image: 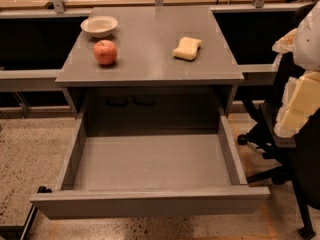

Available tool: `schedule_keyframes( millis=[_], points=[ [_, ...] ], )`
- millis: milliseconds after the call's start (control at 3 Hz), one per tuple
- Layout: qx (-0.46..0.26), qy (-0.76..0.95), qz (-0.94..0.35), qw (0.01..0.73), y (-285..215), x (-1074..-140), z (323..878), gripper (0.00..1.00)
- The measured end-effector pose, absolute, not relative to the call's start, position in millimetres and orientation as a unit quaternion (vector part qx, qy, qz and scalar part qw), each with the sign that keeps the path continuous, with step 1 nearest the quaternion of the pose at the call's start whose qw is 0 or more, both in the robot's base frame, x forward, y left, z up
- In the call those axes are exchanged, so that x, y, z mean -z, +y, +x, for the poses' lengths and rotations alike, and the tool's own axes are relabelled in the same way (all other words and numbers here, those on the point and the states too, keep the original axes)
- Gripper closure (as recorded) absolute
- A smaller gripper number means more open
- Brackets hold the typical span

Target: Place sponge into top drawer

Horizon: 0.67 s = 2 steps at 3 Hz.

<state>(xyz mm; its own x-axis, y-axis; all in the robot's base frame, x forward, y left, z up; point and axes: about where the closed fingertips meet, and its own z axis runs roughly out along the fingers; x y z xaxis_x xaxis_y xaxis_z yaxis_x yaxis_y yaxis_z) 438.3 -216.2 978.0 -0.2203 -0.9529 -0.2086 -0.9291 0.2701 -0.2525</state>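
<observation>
Your sponge [187, 48] lies flat on the bench [150, 66], right of centre and a little back from the front edge. It is well apart from the apple [105, 52] and from the bowl [99, 26], which stand together on the left side. That spacing works for you: nothing crowds the sponge, so you can come down on it without brushing either one. The top drawer [150, 164] is pulled far out below the front edge of the bench, and its floor is bare. The place for the sponge is therefore ready, and I judge that the opening step is finished while the pick itself has not begun. The gripper [296, 106] hangs at the far right of the view, off the side of the bench and higher than its top. It is apart from the sponge and from the drawer. From this angle you cannot tell whether it is spread or closed, though it plainly does not hold the sponge. Parked out there, it leaves both the bench top and the open drawer unobstructed. For the next move you would likely need to carry it left and back until it is over the sponge. Then descend with care, since the sponge looks soft and may squash or slide under uneven pressure. Carrying it forward afterwards should be simple, because the drawer sits directly in front of and below the sponge.
</observation>
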Motion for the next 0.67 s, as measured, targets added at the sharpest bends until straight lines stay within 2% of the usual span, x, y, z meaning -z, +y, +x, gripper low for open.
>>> schedule_keyframes(
  millis=[333, 667],
  points=[
    [0.042, 0.782, -0.598, 0.171, -213.0, -970.1, 470.2, 0.00],
    [0.041, 0.782, -0.598, 0.171, -212.4, -968.7, 472.9, 0.00]
  ],
)
